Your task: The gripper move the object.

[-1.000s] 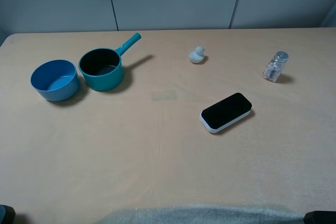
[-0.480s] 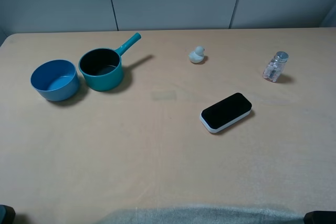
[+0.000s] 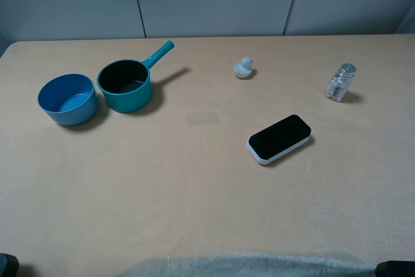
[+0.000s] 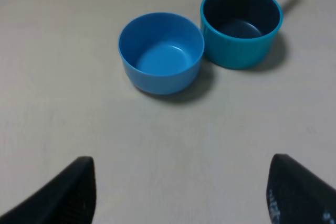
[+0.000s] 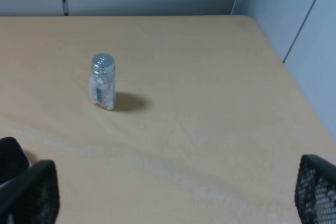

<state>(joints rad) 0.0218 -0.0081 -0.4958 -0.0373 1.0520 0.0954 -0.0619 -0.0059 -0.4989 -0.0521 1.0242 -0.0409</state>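
The blue bowl (image 3: pixel 67 98) stands upright and empty at the far left of the table, touching or almost touching the teal saucepan (image 3: pixel 125 85) on its right. In the left wrist view the bowl (image 4: pixel 161 52) lies ahead of my left gripper (image 4: pixel 182 171), well clear of it. That gripper is open and empty, with both dark fingers (image 4: pixel 63 195) spread wide. My right gripper (image 5: pixel 176 182) is open and empty above the right side of the table. Only dark arm bits (image 3: pixel 6 265) show at the exterior view's bottom corners.
A small white duck (image 3: pixel 244 67) sits at the back middle. A glass jar with a metal lid (image 3: pixel 340 82) (image 5: pixel 103 81) stands at the right. A black device with a white base (image 3: pixel 279 138) lies right of centre. The saucepan's handle (image 3: pixel 159 53) points back-right.
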